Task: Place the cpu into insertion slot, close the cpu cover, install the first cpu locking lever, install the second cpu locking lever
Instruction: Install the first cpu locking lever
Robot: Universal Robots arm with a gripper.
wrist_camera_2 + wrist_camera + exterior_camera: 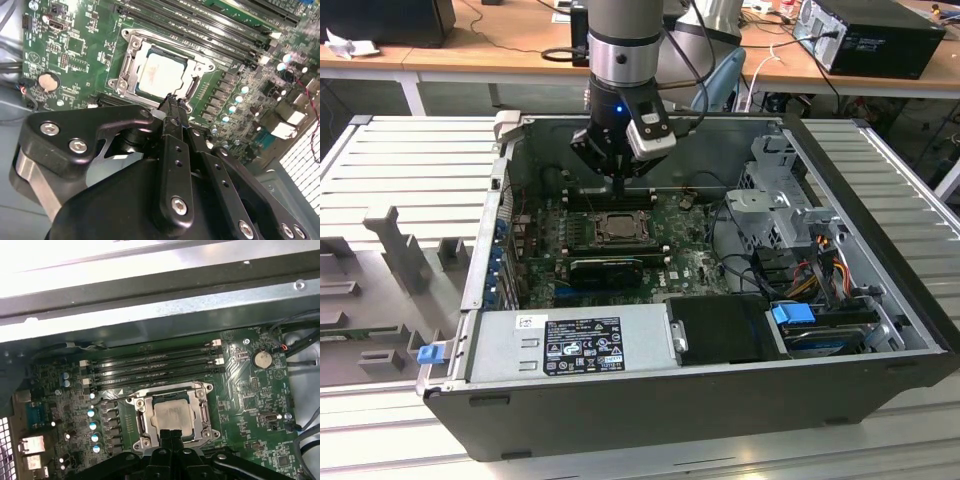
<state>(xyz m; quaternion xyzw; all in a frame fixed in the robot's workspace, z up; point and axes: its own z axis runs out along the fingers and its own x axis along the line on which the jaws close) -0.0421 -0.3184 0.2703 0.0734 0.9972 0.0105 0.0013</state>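
In the second wrist view the matte black end effector (pixel 172 102), fingers pressed together on nothing, hangs at the edge of the cpu cover (pixel 131 60). This thin silver frame lies flat around the dull beige square cpu (pixel 161 75), seated in the insertion slot (pixel 191 87). Long black memory slots (pixel 210 30) run beyond.

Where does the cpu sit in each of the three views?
Exterior view: cpu in the middle of the case, near the gripper.
Second wrist view: cpu just beyond the gripper, inside the silver cpu cover.
First wrist view: cpu between gripper and memory slots.
Shared landmark: the long black memory slots beside it.
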